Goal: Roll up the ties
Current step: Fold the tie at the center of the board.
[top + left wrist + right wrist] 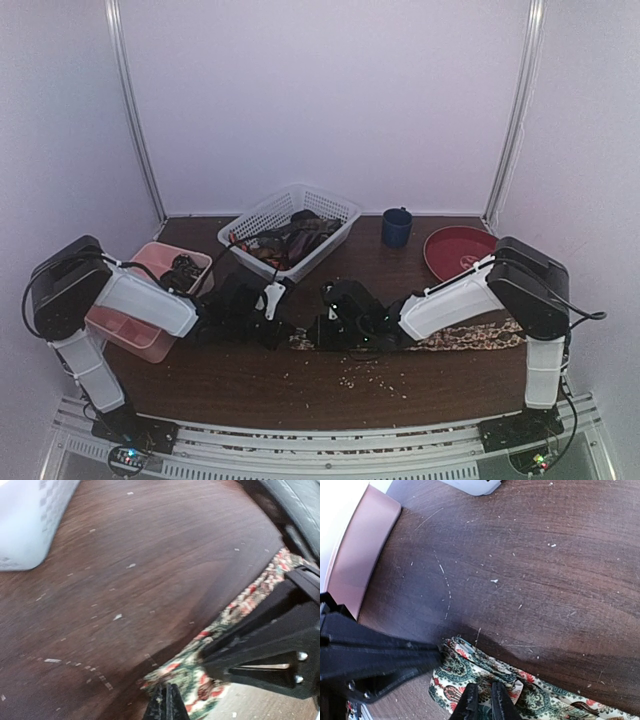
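A patterned tie (460, 338) with a tan, green and red floral print lies along the table's front, running right from the middle. Its left end is folded over on itself, seen in the right wrist view (470, 670) and the left wrist view (200, 680). My left gripper (295, 335) (166, 705) is shut with its tips at the very end of the tie. My right gripper (328, 335) (482, 702) pinches the folded fabric just behind it. Other dark and red ties (295, 240) are piled in the white basket (262, 212).
A pink compartment tray (120, 330) stands at the left, with a dark bundle (183, 270) in its far cell. A blue mug (396, 228) and a red plate (455, 250) stand at the back right. Crumbs dot the front of the table.
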Tool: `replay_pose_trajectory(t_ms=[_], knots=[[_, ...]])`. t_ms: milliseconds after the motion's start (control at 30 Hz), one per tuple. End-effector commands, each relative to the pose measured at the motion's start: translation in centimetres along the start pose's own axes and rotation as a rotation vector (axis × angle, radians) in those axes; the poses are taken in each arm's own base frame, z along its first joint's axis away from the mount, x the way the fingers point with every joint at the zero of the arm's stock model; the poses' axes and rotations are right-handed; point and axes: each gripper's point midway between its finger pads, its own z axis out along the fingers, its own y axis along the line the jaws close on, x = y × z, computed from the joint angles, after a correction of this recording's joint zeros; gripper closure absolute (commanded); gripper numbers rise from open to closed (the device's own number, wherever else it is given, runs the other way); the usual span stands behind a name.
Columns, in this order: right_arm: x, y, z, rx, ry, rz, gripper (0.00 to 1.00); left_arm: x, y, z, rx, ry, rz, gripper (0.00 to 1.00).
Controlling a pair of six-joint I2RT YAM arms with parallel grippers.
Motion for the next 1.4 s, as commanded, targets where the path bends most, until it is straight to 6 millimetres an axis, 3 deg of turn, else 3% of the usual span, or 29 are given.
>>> replay_pose_trajectory(t_ms=[0, 333, 633, 933, 1067, 1367], knots=[[1.7, -2.5, 0.5, 0.076, 0.027, -0.052, 0.88, -0.3, 1.4, -0.6, -0.101, 0.010, -0.050, 0.98], [0.7, -1.4, 0.0, 0.037, -0.009, -0.068, 0.88, 2.3, 2.5, -0.2, -0.147, 0.088, -0.130, 1.00], [-0.2, -1.3, -0.8, 0.027, -0.043, -0.072, 0.88, 1.3, -1.2, 0.3, 0.068, 0.053, -0.163, 1.00], [-1.7, 1.2, -3.0, -0.057, -0.081, -0.082, 0.85, 2.1, -0.9, 0.7, 0.061, 0.072, -0.178, 1.00], [-1.4, 0.8, -3.4, -0.018, -0.069, -0.089, 0.84, 2.3, -0.6, 0.7, 0.044, 0.076, -0.179, 1.00], [0.7, -0.8, -1.6, 0.039, 0.000, -0.075, 0.87, 2.9, 0.4, 0.4, -0.007, 0.082, -0.175, 1.00]])
